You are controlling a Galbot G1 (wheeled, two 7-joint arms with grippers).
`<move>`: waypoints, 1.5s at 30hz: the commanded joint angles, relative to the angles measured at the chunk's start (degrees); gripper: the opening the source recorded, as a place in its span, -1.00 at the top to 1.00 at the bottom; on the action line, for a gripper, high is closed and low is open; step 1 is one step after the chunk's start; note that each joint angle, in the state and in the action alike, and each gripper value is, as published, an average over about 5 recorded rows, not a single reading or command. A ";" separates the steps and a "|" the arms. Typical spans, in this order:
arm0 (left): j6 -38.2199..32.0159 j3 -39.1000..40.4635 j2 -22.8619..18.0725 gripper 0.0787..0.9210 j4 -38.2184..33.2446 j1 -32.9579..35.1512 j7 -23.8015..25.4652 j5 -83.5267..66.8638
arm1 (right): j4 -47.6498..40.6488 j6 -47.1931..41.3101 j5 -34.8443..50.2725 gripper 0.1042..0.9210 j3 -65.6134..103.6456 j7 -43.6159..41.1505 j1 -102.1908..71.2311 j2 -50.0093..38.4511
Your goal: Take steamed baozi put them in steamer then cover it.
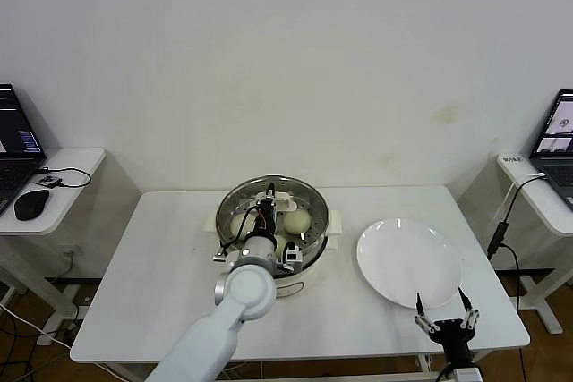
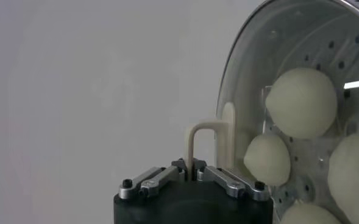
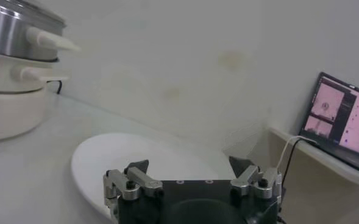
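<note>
We see our left gripper (image 2: 193, 172) clenched on the cream handle (image 2: 205, 141) of the glass lid (image 2: 252, 55) over the steamer (image 1: 315, 206), buns (image 2: 301, 102) inside. Our right gripper (image 1: 447, 318) waits released beside the plate (image 1: 394, 261).

A white table (image 1: 161, 292) carries the steamer (image 1: 309, 261) and, to its right, a white plate (image 1: 394, 266)

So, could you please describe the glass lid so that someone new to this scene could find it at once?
Start at the white table and find the shiny steamer near its middle, left of the white plate. The glass lid lies over the steamer, with baozi showing through it. Its cream loop handle, pinched in the left gripper, marks it out.
</note>
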 commanded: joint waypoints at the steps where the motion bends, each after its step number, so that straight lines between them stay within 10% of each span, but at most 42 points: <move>1: 0.00 -0.10 -0.56 0.87 1.32 0.02 -0.46 -0.06 | -0.02 0.06 -0.12 -0.76 0.06 -0.02 -0.06 -0.09; 17: 0.28 -1.33 -1.33 0.79 0.71 1.68 -3.32 -2.13 | -0.19 0.06 -0.44 -0.76 -0.39 -0.17 -0.08 -0.38; 34: 0.58 -5.37 2.93 -0.36 -16.86 14.49 -6.63 -7.84 | 0.13 0.27 -0.61 -0.76 -0.60 -0.18 -0.69 -1.03; 40: -0.02 -11.78 5.06 -0.71 -28.20 25.17 -13.12 -21.62 | 0.36 0.57 0.40 -0.76 -0.62 -0.31 -1.27 -2.21; 45: -8.10 -24.29 5.83 -0.76 -30.37 36.20 -28.19 -52.89 | 0.54 0.76 1.71 -0.76 -1.42 -0.51 -1.12 -2.62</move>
